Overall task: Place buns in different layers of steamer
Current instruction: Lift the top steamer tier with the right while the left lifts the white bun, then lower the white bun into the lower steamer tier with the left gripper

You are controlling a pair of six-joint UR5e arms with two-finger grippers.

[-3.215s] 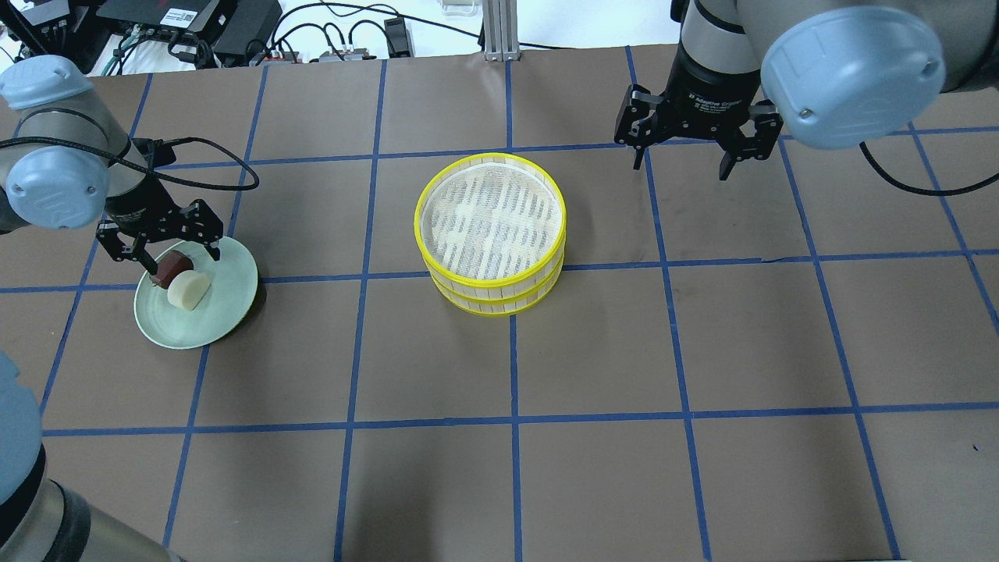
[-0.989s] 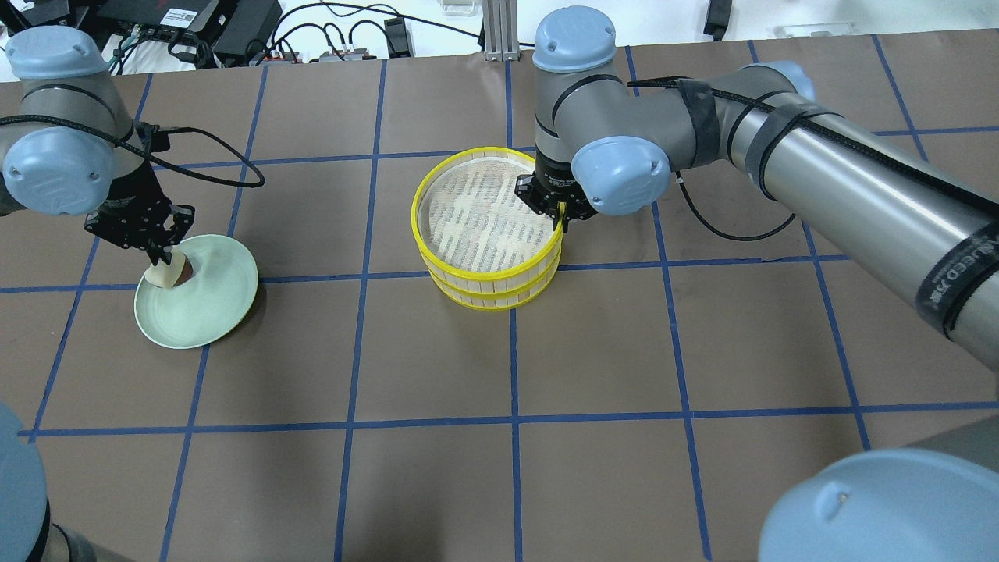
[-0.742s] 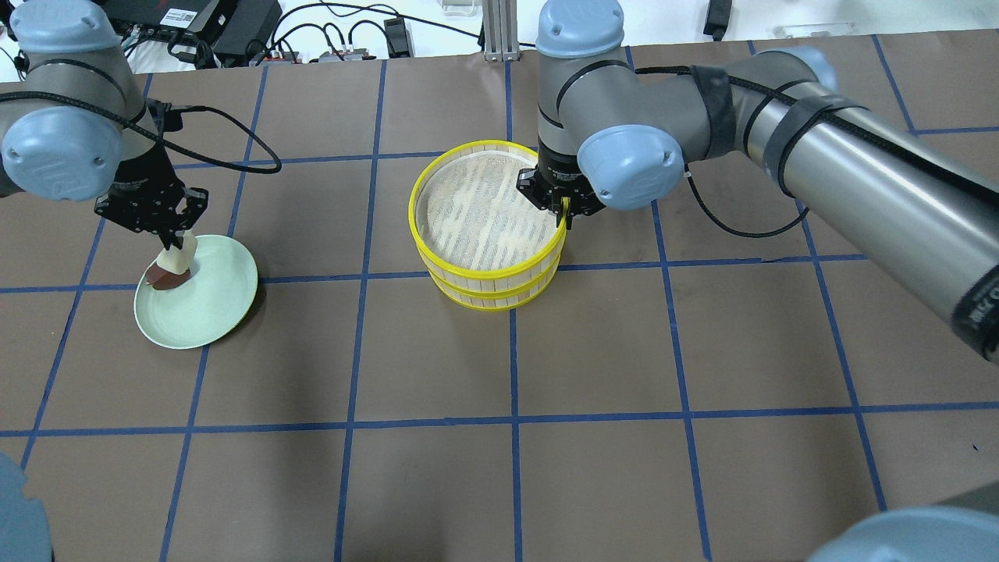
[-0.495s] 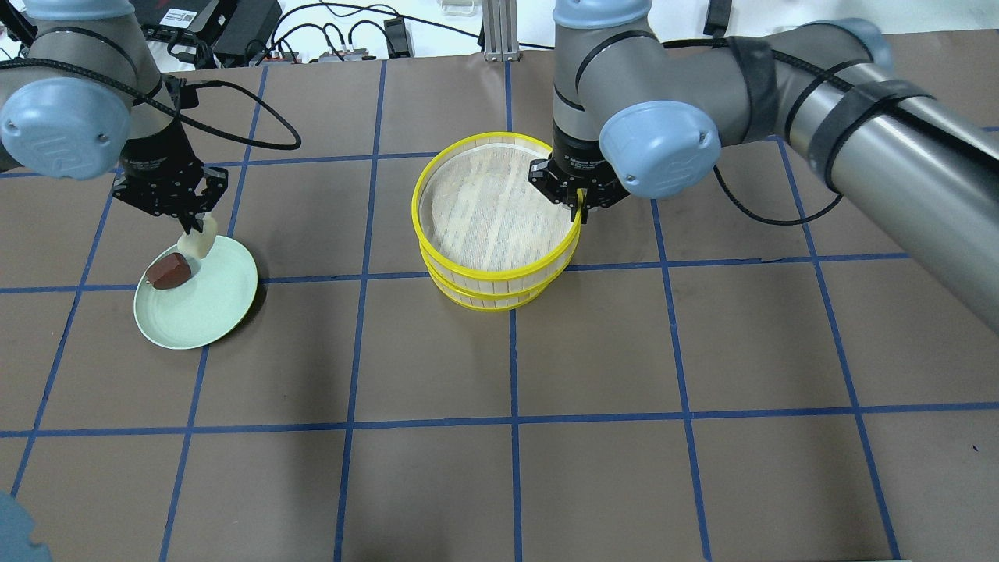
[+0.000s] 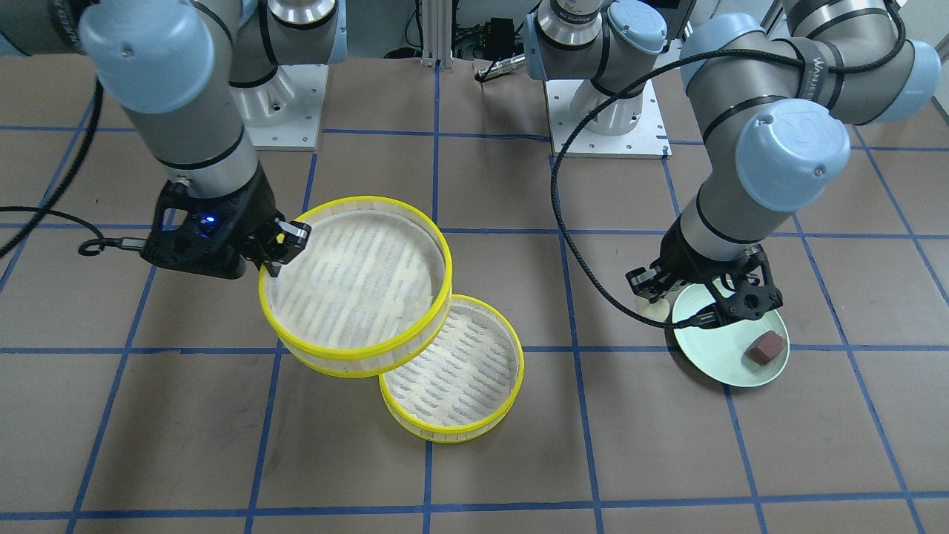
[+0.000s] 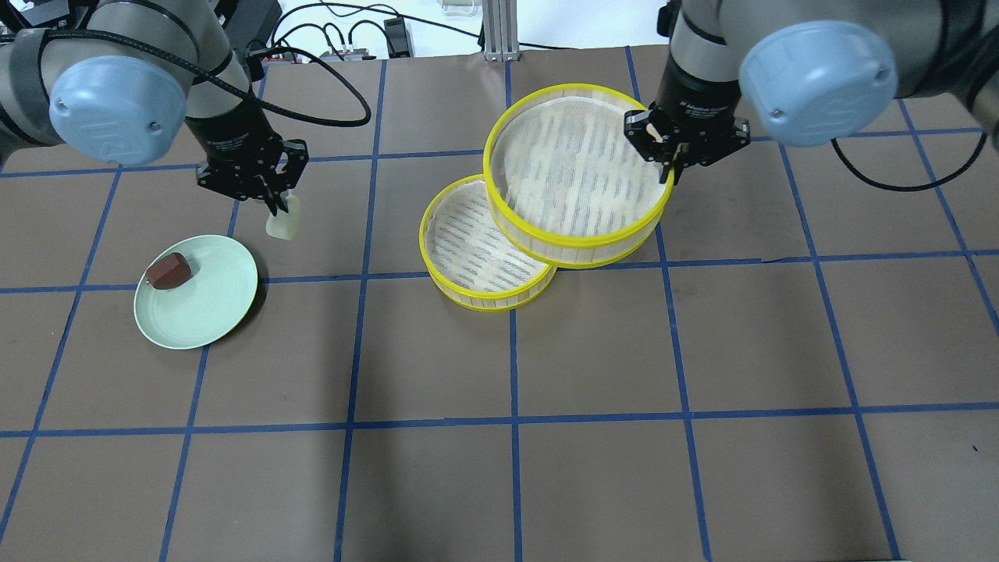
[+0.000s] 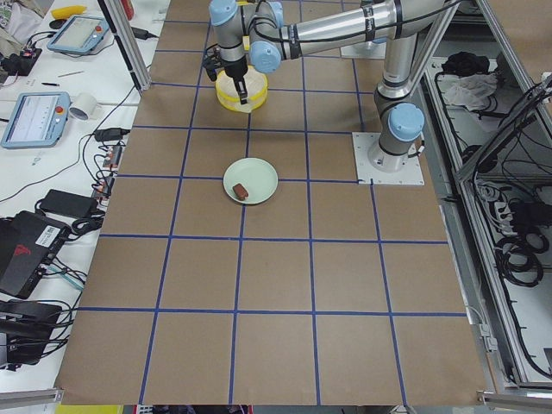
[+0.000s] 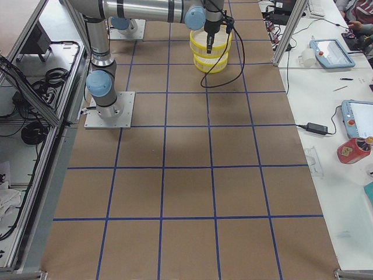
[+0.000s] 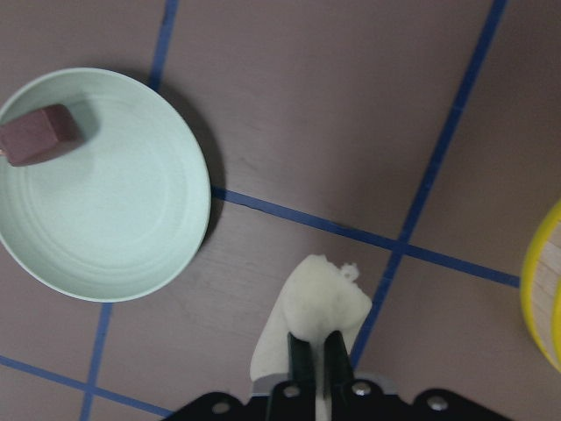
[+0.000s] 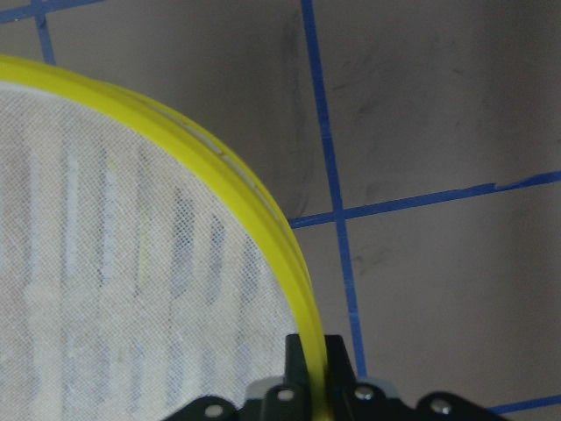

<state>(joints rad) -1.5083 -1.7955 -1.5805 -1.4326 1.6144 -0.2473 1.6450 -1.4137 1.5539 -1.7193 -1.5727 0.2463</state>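
My left gripper is shut on the creamy white bun and holds it above the table, right of the pale green plate. The wrist view shows the bun pinched between the fingers. The dark reddish-brown bun lies on the plate's left side. My right gripper is shut on the yellow rim of the upper steamer layer. It holds that layer in the air, offset to the right and back of the lower layer. The lower layer stands on the table, partly uncovered and empty.
Cables and black electronics lie beyond the table's far edge, with a metal post at the middle. Blue tape lines grid the brown tabletop. The robot bases stand behind the steamer in the front-facing view.
My right gripper has lifted the upper layer off the lower one and carried it right and back. My left gripper has lifted the white bun off the plate and moved right.
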